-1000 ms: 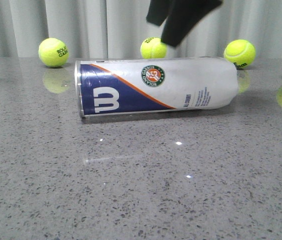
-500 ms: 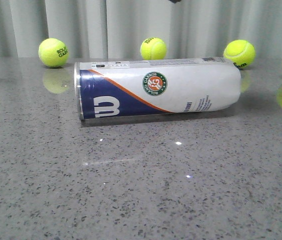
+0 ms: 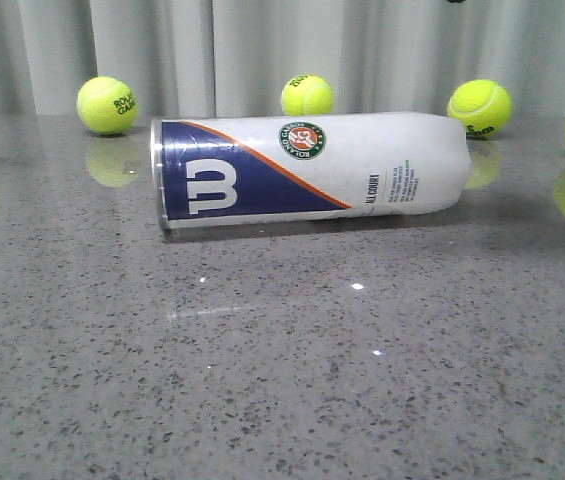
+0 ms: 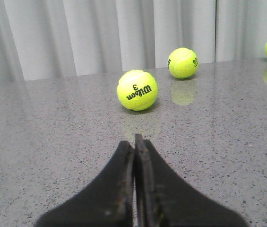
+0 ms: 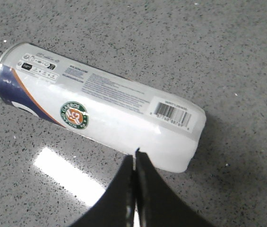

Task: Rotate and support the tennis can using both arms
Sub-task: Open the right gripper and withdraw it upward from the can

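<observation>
Item: tennis can (image 3: 307, 170), lying on its side on the table (image 3: 282, 360), metal rim at 9 o'clock. Rolled since a second ago: badge (image 3: 302, 139) carried toward 12 o'clock, logo (image 3: 212, 190) enlarged. Right gripper (image 5: 136, 153) withdrawn from the front view, poised above the can; fingers pressed together, empty. Left gripper (image 4: 134, 142) likewise closed, empty, facing loose balls (image 4: 137, 90). Rotation judged under way; support not yet given.

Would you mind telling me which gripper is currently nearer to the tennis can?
The right. The right gripper, shut, hangs just above the tennis can. The left gripper, also shut, faces tennis balls, with no can in its view.
</observation>
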